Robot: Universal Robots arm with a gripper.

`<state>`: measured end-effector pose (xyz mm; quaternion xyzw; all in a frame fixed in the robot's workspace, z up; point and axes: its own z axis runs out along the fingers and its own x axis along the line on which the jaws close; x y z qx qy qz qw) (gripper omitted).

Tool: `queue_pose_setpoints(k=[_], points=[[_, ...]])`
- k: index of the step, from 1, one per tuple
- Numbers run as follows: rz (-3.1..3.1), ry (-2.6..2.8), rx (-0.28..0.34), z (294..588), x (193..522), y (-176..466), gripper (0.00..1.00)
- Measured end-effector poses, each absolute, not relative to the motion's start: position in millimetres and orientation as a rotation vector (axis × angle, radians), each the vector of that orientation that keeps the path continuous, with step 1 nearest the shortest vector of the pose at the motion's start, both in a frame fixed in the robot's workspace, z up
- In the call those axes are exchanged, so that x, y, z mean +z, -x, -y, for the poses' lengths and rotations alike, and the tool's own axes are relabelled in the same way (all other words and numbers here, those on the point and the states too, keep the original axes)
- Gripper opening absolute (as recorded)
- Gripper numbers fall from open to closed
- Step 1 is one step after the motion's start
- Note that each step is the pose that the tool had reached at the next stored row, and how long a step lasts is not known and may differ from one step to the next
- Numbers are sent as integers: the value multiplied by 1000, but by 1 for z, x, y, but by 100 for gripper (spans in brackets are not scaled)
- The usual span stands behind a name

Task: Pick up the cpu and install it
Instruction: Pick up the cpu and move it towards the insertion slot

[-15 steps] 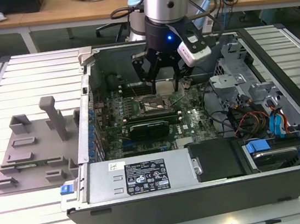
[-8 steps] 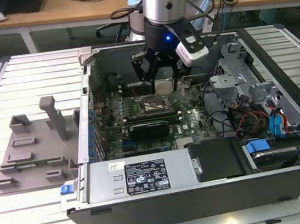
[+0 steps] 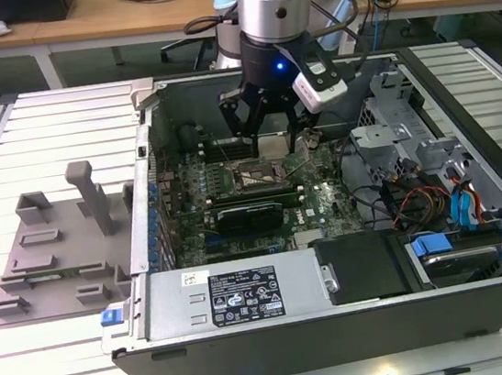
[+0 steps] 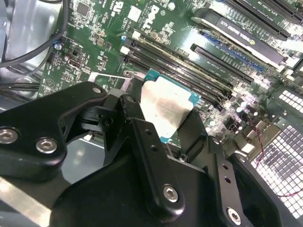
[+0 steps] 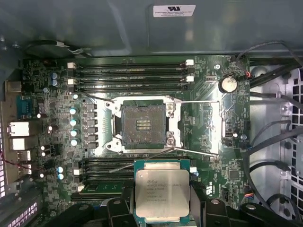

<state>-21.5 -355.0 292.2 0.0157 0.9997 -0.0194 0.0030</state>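
The claw hangs in the upper middle of the exterior view. It reaches down into an open computer case. The case lies on a white slatted table.

The claw is clenched on the cpu. In both wrist views the cpu sits right between the two black fingers. One finger presses on each of two opposite edges. The rest of the chip sticks out past the fingertips, so most of its top can be seen.

In the first wrist view the cpu is over the green board. It lies across some long black slots. The socket is near it but apart from it. The socket is open and bare, with a dark square middle and a shiny metal frame around it. The cpu is not in the socket.

The cpu is a small flat square. Its top is a silvery-grey metal plate with rounded corners. A thin blue-green rim runs all around the plate. There is tiny dark print on the top. In the second wrist view the top shines pale and bright, and the chip looks tilted.

At the exterior view's left, in the middle of the frame, a grey plastic tray lies on the table. It is well apart from the claw.
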Motion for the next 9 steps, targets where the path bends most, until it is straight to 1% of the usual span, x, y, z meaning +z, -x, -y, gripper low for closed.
queue_pose_setpoints(k=[9], points=[[-3135, -49, -61, 348, 286, 23, 55]])
